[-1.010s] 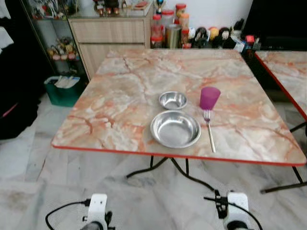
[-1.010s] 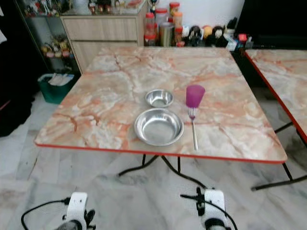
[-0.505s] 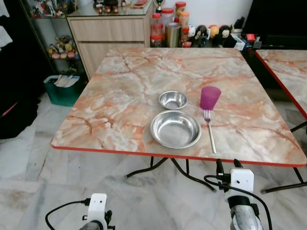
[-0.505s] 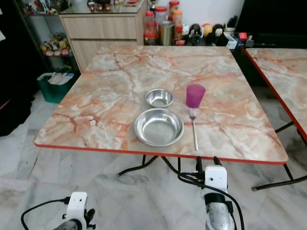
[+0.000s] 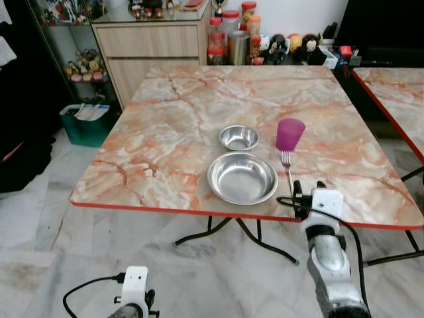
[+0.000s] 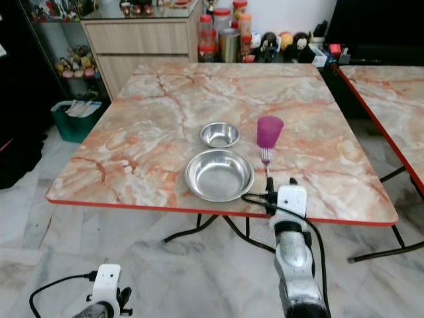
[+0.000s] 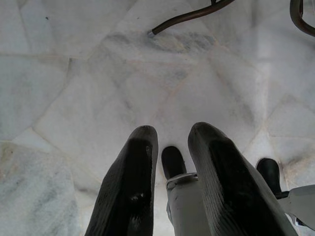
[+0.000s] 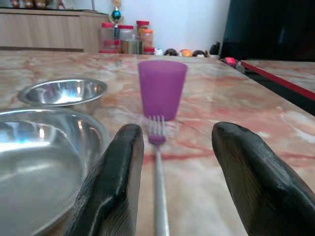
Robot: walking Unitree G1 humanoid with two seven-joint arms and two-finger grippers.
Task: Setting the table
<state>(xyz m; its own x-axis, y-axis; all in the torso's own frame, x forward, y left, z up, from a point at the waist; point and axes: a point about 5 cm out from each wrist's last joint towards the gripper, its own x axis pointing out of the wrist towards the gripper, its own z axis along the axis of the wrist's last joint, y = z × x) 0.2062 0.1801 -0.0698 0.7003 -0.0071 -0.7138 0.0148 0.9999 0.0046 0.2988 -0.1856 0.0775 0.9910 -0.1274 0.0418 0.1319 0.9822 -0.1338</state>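
Right gripper (image 8: 170, 187) sits at the near edge of the marble table (image 5: 179, 126), fingers spread wide either side of the fork (image 8: 158, 162) handle, nothing gripped. Fork lies flat just right of the large steel bowl (image 5: 242, 178), tines toward the purple cup (image 5: 289, 134), with the small steel bowl (image 5: 238, 138) just behind the large one. Left gripper (image 7: 170, 172) hangs idle low over the marble floor (image 7: 74, 73), fingers slightly apart, holding nothing
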